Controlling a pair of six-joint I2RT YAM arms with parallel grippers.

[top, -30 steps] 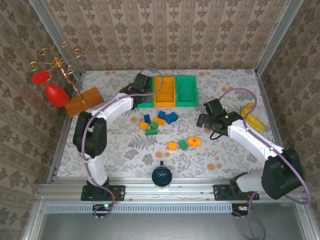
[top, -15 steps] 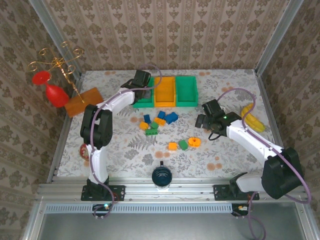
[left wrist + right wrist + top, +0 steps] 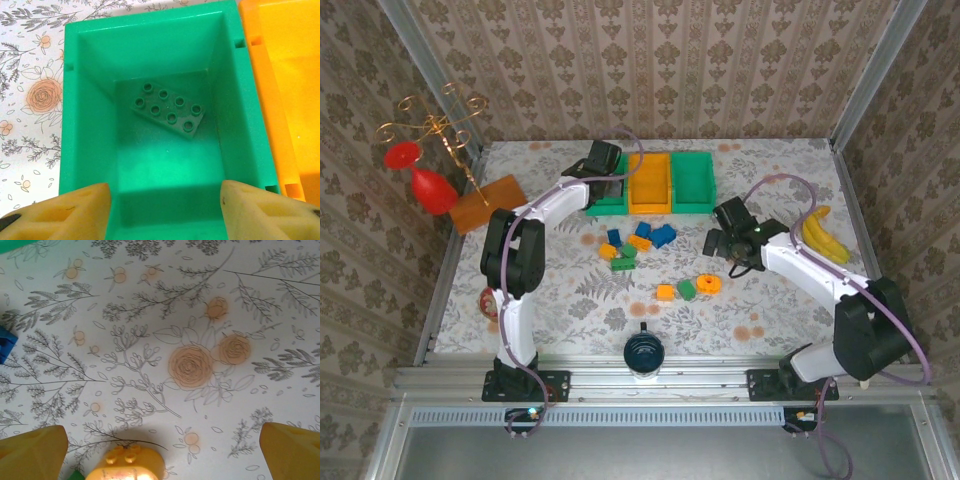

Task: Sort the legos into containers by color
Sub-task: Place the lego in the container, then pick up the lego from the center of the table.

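My left gripper (image 3: 604, 178) hangs over the left green container (image 3: 90, 125), open with nothing between its fingers (image 3: 65, 212). A green lego (image 3: 167, 107) lies flat on that bin's floor. The orange container (image 3: 650, 182) and the right green container (image 3: 692, 180) stand beside it. Blue, green and orange legos (image 3: 635, 242) lie in a cluster in front of the bins. An orange, a green and a round orange one (image 3: 709, 284) lie nearer. My right gripper (image 3: 722, 240) is open just above the table. In the right wrist view an orange-yellow lego (image 3: 129, 465) sits near its left finger.
A flat wooden block (image 3: 485, 203) lies at the far left beside a red ornament (image 3: 432, 188) and a gold stand. A banana (image 3: 823, 235) lies right of my right gripper. A black round object (image 3: 643, 352) sits at the near edge. A blue lego (image 3: 5, 346) shows at the left edge.
My left gripper has opened over the left green container, and the green lego now rests inside it. My right gripper has shifted a little left toward the loose legos.
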